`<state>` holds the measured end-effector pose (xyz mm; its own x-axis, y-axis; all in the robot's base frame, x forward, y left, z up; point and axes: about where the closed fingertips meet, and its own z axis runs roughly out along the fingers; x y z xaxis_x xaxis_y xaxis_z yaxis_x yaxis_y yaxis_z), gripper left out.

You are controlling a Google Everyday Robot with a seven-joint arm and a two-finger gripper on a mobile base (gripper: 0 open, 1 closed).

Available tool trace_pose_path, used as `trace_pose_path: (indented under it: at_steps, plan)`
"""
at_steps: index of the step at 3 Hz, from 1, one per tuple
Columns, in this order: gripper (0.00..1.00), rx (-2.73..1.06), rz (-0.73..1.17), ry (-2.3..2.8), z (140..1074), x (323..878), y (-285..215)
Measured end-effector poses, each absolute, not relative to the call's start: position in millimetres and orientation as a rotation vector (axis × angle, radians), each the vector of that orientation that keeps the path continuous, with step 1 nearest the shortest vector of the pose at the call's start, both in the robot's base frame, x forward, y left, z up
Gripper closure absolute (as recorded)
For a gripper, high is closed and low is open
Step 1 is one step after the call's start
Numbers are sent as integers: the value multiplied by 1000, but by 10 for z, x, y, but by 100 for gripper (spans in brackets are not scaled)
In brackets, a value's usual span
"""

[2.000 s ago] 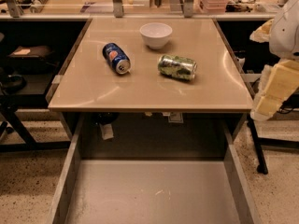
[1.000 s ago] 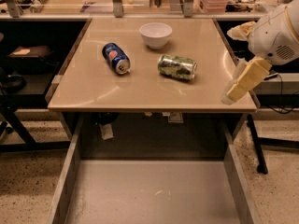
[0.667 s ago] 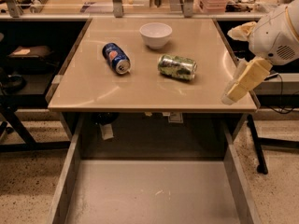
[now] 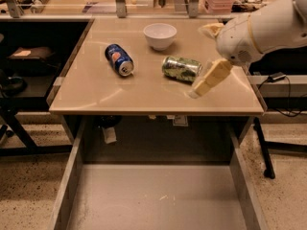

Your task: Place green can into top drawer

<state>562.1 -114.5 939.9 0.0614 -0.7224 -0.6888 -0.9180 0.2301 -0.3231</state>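
Observation:
The green can (image 4: 181,68) lies on its side on the tan tabletop (image 4: 96,90), right of centre. My gripper (image 4: 203,57) hangs from the white arm (image 4: 261,30) just right of the can, above the table. It is open and empty: one cream finger (image 4: 210,78) points down-left by the can's right end, the other finger (image 4: 210,29) sits behind it. The top drawer (image 4: 158,198) is pulled out below the table's front edge, and its grey bottom is bare.
A blue can (image 4: 119,59) lies on its side left of the green can. A white bowl (image 4: 159,35) stands behind them. Metal posts and clutter line the far edge of the table. Dark shelves stand to the left, and cables hang to the right.
My arm has swung in from the table's right edge toward the left, bringing the gripper close beside the green can. The cans, bowl and drawer have not moved.

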Motion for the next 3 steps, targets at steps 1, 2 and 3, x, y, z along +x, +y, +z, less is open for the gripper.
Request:
trace_pose_path:
  at_steps: [1, 2, 3]
  plan:
    - [0, -1527, 297, 1649, 9286, 5910, -839]
    - [0, -1537, 265, 1655, 9197, 6016, -764]
    - [0, -1549, 242, 1676, 9133, 6115, -754]
